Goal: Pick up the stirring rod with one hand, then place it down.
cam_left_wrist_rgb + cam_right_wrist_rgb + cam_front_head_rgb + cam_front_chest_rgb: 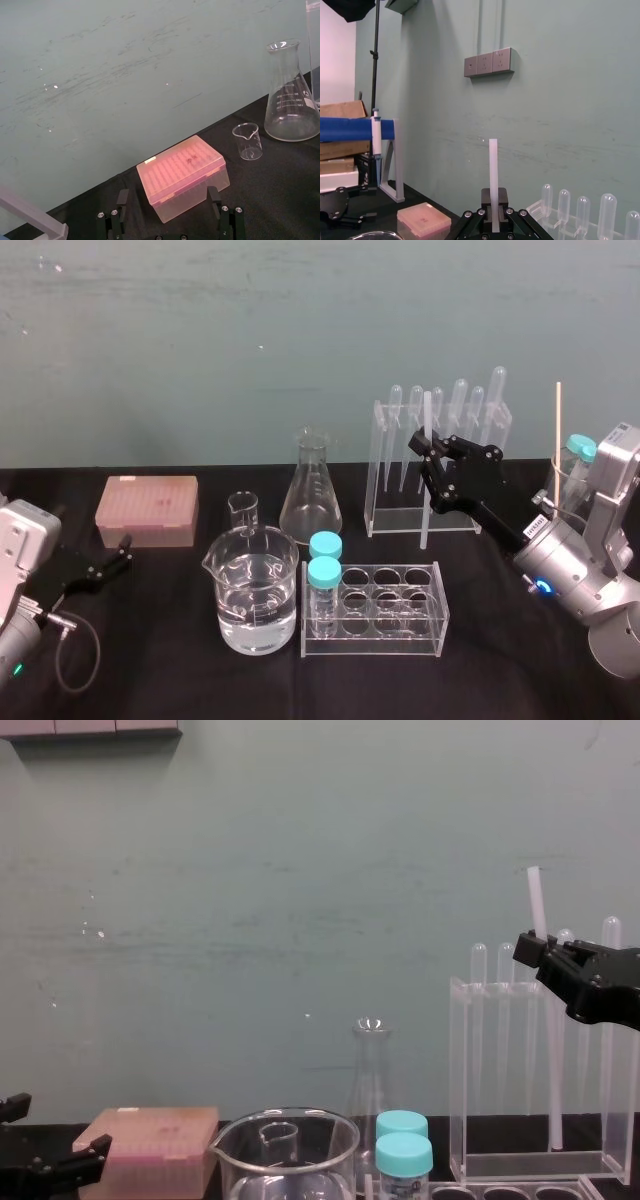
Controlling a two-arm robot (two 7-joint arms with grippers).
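Left gripper (122, 550) open and idle; right gripper (428, 454) clamped on the stirring rod (427, 415).
The flask (311, 495) carries graduation marks too small to read. The rod stands upright between the closed jaws, just in front of the clear pipette rack (385, 475).

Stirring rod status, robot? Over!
Right gripper shut on thin whitish translucent stirring rod, upright before clear pipette rack. Left gripper open, parked by pink box.
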